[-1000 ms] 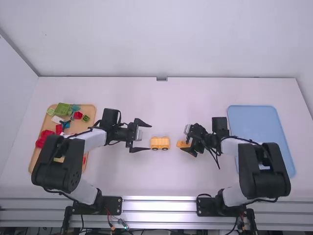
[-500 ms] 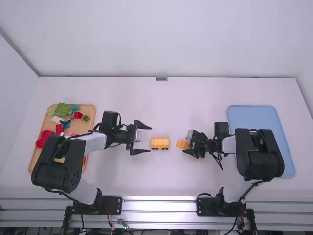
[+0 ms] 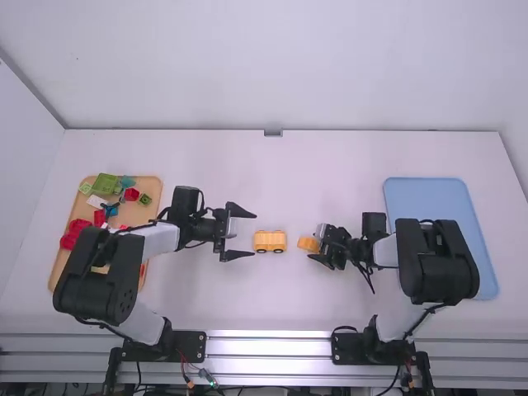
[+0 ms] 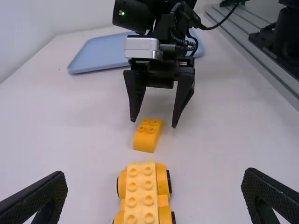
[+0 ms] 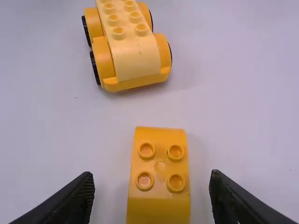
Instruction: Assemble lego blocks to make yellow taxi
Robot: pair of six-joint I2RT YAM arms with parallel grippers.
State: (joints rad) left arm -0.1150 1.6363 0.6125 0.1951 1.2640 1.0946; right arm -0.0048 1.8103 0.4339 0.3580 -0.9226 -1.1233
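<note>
My left gripper (image 3: pixel 246 233) stands open at the left end of the yellow wheeled car base (image 3: pixel 270 241). My right gripper (image 3: pixel 319 251) is beside the orange-yellow block (image 3: pixel 308 244), just right of the car base. In the left wrist view my left gripper (image 4: pixel 154 189) has its fingers wide apart, the car base (image 4: pixel 141 191) between them, and the loose block (image 4: pixel 148 135) lies farther off. In the right wrist view my right gripper (image 5: pixel 152 191) is open, its fingers either side of the block (image 5: pixel 159 163), apart from it; the car base (image 5: pixel 133 44) stands beyond.
A wooden tray (image 3: pixel 153 183) at the far left holds several red, green and blue pieces, partly under the left arm. At the right lies a blue tray (image 3: pixel 429 198), partly covered by the right arm.
My right gripper has shifted slightly down in the high view, uncovering more of the block. The left arm has barely moved.
</note>
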